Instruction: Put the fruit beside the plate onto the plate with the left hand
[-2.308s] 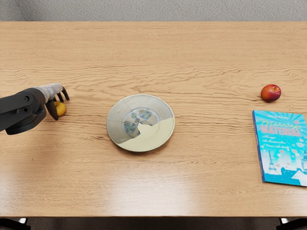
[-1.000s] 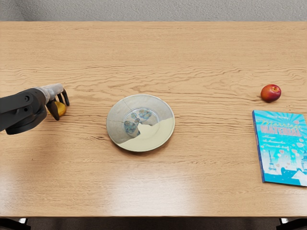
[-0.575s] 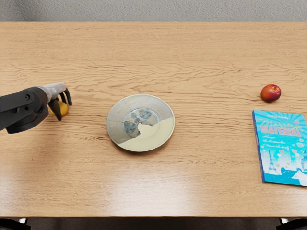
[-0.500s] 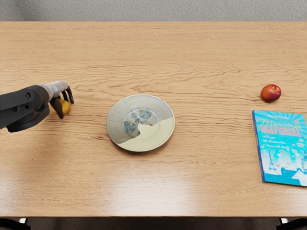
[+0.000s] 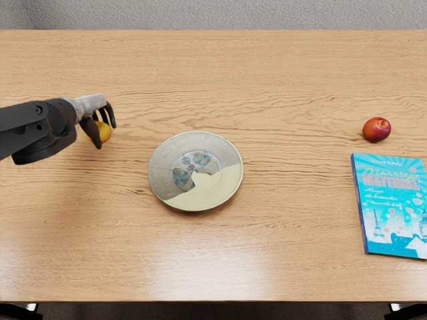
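Observation:
A small yellow-orange fruit point(image 5: 103, 131) is held in my left hand point(image 5: 99, 124), whose dark fingers curl around it. The hand hovers above the table, left of the plate point(image 5: 195, 171) and a little farther back. The plate is round, grey and cream, with a blue pattern in its middle, and holds nothing. My left arm comes in from the left edge. The right arm is out of view.
A red apple point(image 5: 377, 129) lies at the far right of the wooden table point(image 5: 267, 253). A blue book point(image 5: 393, 203) lies in front of it at the right edge.
My left hand closed on the yellow fruit, lifted it off the table and carried it up and to the right, nearer the plate.

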Tool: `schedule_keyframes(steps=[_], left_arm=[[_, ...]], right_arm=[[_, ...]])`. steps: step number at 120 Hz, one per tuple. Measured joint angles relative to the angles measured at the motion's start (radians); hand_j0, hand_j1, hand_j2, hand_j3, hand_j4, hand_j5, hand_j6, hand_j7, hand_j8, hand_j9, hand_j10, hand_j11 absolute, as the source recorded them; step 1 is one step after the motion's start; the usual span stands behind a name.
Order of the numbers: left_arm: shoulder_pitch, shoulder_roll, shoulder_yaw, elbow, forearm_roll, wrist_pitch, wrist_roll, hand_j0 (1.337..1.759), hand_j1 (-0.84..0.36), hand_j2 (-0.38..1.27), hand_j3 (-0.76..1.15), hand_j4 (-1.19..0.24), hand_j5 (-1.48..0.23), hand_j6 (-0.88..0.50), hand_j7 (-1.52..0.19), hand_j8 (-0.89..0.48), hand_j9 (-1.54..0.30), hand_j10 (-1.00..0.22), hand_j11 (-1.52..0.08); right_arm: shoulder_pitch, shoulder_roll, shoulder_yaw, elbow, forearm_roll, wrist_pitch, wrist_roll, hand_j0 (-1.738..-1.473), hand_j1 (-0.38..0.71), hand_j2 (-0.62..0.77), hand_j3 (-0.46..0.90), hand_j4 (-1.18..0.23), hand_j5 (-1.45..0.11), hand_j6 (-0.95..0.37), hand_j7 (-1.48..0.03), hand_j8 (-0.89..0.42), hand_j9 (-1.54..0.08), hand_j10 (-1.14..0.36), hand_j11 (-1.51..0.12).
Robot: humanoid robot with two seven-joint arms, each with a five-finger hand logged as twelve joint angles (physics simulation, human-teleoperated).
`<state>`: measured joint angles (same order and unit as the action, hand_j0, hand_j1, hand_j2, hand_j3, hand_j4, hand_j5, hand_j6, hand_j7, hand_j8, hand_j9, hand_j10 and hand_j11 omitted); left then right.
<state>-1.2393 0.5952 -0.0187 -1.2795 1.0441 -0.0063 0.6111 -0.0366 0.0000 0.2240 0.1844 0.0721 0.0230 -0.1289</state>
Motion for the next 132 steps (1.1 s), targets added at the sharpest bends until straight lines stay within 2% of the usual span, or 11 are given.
schedule_keyframes(steps=[55, 100, 132], left_arm=[[-0.11, -0.004, -0.008, -0.007, -0.12, -0.087, 0.0, 1.656, -0.34, 0.42, 0.0, -0.67, -0.93, -0.44, -0.9, -0.43, -0.9, -0.68, -0.9], [-0.171, -0.018, -0.009, -0.038, -0.254, -0.141, 0.0, 1.656, -0.35, 0.43, 0.0, -0.68, -0.95, -0.43, -0.92, -0.41, -0.92, -0.67, -0.92], [-0.201, -0.091, -0.012, -0.041, -0.347, -0.178, 0.0, 1.656, -0.38, 0.51, 0.0, -0.69, -0.98, -0.42, -0.95, -0.39, -0.94, -0.67, -0.94]], right_arm=[[0.0, 0.0, 0.0, 0.001, 0.0, 0.0, 0.0, -1.658, -0.32, -0.01, 0.0, -0.03, -0.03, -0.03, -0.03, -0.03, -0.03, -0.03, -0.03], [0.0, 0.0, 0.0, 0.001, 0.0, 0.0, 0.0, -1.658, -0.32, -0.01, 0.0, -0.03, -0.04, -0.03, -0.04, -0.03, -0.04, -0.03, -0.04], [0.0, 0.0, 0.0, 0.001, 0.0, 0.0, 0.0, -1.658, -0.32, -0.01, 0.0, -0.03, -0.04, -0.03, -0.04, -0.03, -0.04, -0.03, -0.04]])
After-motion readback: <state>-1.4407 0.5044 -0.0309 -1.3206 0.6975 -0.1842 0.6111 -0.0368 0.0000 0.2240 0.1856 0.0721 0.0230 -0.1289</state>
